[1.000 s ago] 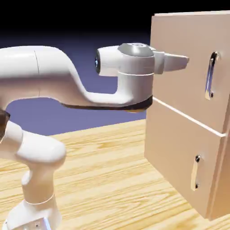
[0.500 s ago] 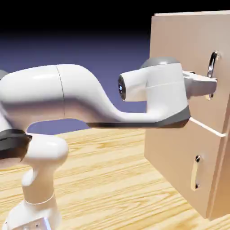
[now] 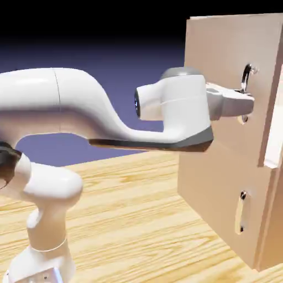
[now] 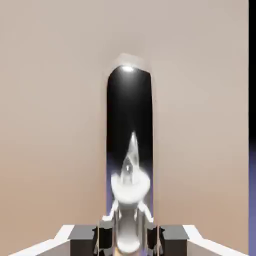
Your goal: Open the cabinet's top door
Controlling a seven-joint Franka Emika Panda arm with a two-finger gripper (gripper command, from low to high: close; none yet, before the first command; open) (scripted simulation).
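The gripper [image 3: 247,104] is clamped on the lower part of the top door's curved handle [image 3: 245,78], fingers either side of it. The top door [image 3: 229,72] stands ajar at the cabinet's right edge in the exterior view, above the closed lower door [image 3: 218,193].

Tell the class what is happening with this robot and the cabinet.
The robot's gripper is closed on the silver handle of the cabinet's top door. That door stands slightly ajar, with a gap showing along its edge in the exterior view. The lower door is shut, and nothing is touching its handle.
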